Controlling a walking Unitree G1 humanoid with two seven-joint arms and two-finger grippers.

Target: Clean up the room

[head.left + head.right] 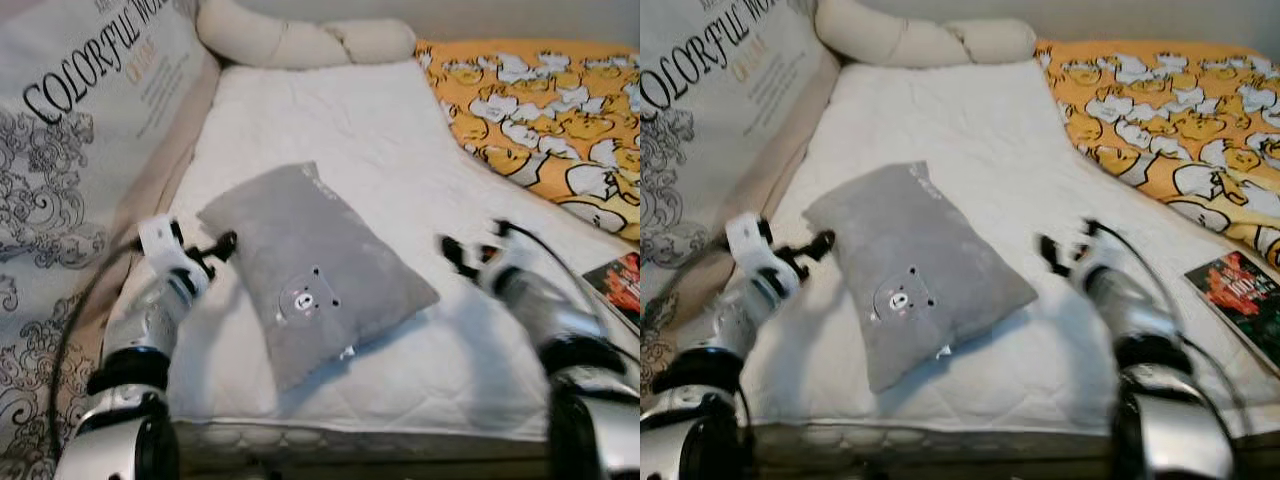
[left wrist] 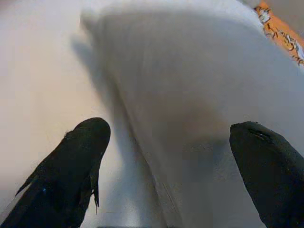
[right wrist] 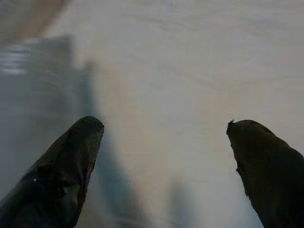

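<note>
Silver arms, black joints and cables, black-fingered left gripper.

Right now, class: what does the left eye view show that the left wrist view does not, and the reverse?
Left eye view alone: the right gripper, the yellow duck blanket's whole spread, the printed cushion, the cream bolster and the bear patch. Left wrist view alone: a close look between the left gripper's spread fingers. Both share the grey pillow and the white mattress.
</note>
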